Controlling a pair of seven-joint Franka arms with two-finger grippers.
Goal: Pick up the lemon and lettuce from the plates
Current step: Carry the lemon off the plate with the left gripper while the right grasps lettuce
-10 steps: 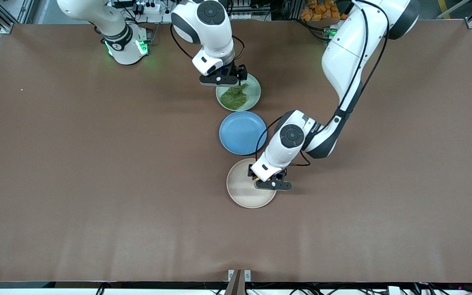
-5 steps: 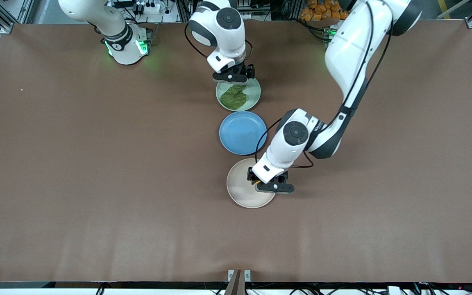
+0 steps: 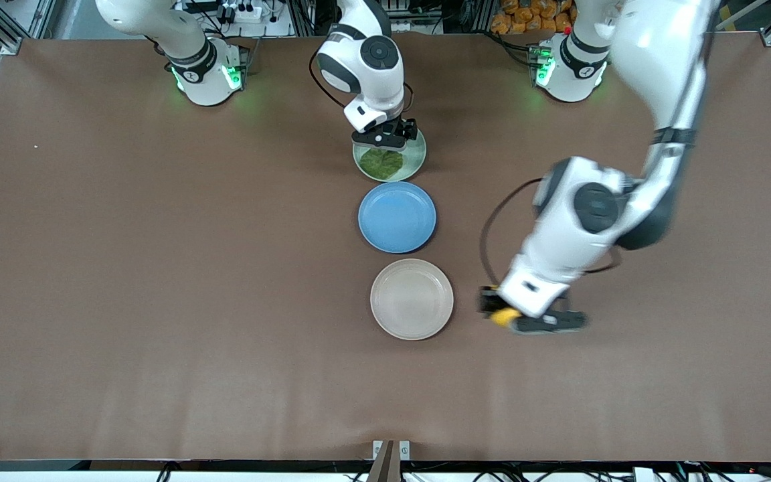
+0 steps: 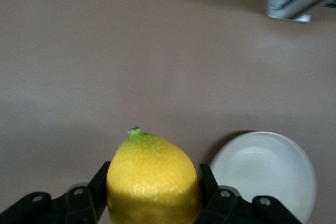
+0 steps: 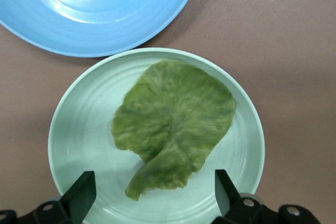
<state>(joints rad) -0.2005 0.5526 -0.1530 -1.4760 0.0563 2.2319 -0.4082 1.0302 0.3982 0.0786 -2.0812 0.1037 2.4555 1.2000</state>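
The yellow lemon [image 3: 506, 316] [image 4: 152, 179] is clamped between the black fingers [image 4: 100, 187] of my left gripper [image 3: 514, 318] [image 4: 152, 195]. That gripper is shut on it over bare table, beside the beige-white plate [image 3: 411, 298] [image 4: 268, 174] toward the left arm's end. Nothing lies on that plate. The dark-green lettuce [image 3: 381, 163] [image 5: 176, 124] lies flat on the pale green plate [image 3: 416, 151] [image 5: 68, 129]. My right gripper [image 3: 385, 139] [image 5: 155, 192] hangs open just over this plate, its fingers [image 5: 81, 192] on either side of the leaf's edge and not touching it.
A blue plate [image 3: 397, 217] [image 5: 94, 9] with nothing on it sits between the two other plates, its rim close to the green one. The three plates form a row down the table's middle. Brown tabletop spreads wide toward both arms' ends.
My left gripper has lifted the lemon off the beige-white plate and swung it toward the left arm's end. My right gripper has shifted and come down closer over the lettuce.
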